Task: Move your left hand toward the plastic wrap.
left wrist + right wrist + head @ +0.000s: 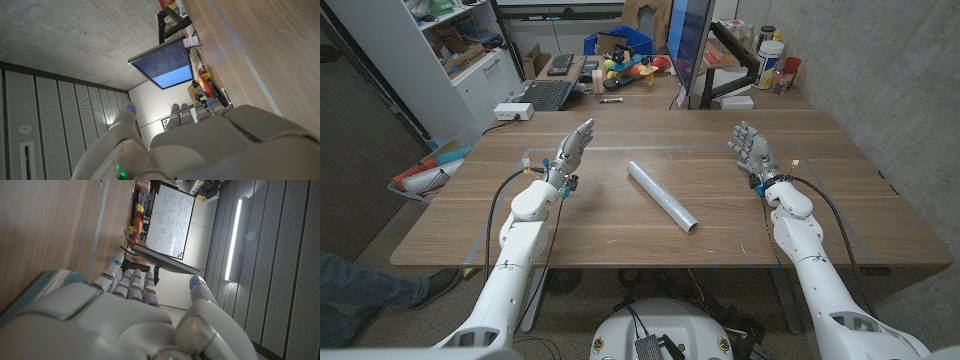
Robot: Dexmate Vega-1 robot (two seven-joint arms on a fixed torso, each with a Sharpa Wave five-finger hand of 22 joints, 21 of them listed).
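The wrap [661, 195] lies on the table [840, 215] near its middle, a slim clear roll set at a slant: one end points toward the far left, the other, with its open core showing, toward the near right. Nothing touches it.

The left hand [573, 148] is off to the roll's left and a little farther back, well apart from it, with bare wood between them. It holds nothing; its fingers are stretched out straight and close together, pointing toward the far side of the table, and the hand looks raised off the surface, not resting on it. In the left wrist view the left hand's extended fingertips [186, 108] face a monitor [164, 62] and the clutter beyond the table edge, not the roll, so the hand is not aimed at its target.

Judged from this, the task is barely begun, if at all: the whole approach is left. The hand would need to swing to its right and come slightly nearer the robot to close on the roll's far end, which is the closest part.

The right hand [752, 148] is on the other side, also well apart from the roll, empty, with its fingers loosely spread and pointing up and away.
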